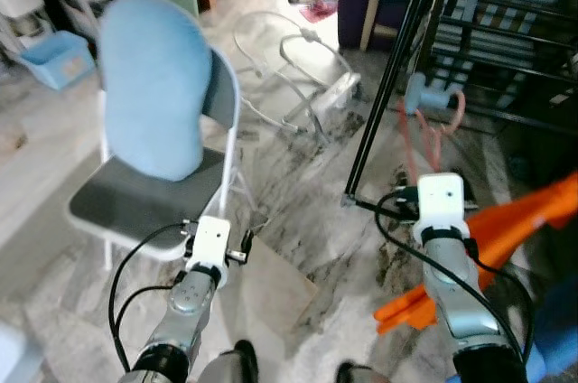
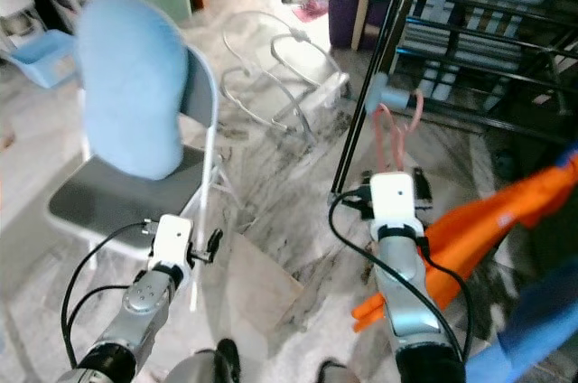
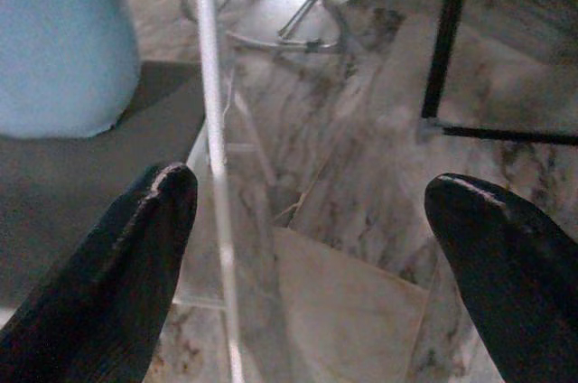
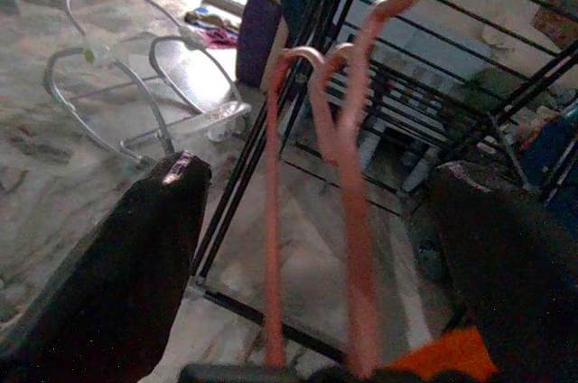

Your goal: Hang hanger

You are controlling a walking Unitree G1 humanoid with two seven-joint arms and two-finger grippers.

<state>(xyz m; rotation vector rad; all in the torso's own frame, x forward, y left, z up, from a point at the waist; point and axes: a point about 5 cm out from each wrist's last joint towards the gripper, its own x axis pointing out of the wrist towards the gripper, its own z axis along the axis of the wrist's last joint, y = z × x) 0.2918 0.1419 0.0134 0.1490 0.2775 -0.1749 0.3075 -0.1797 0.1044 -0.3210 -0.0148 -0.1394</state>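
Here, an empty pink hanger [image 4: 348,157], with an orange garment [image 1: 506,229] behind and below it, is held up before a black drying rack [image 1: 397,67].

The hanger's base is seen low between the wide-spread fingers of the right gripper [image 4: 316,311]; whether it is actually clamped cannot be told. The left gripper [image 3: 312,256] is spread open with nothing in it, beside a grey folding chair [image 1: 135,198] draped with a blue cushion [image 1: 149,85].

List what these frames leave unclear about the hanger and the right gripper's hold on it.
- Grip point: in the right wrist view the pink hanger runs out at the bottom edge between the open fingers.
- Hanger bottom: head views, hidden behind the right gripper.
- Orange garment: cut off by the frame's right edge.
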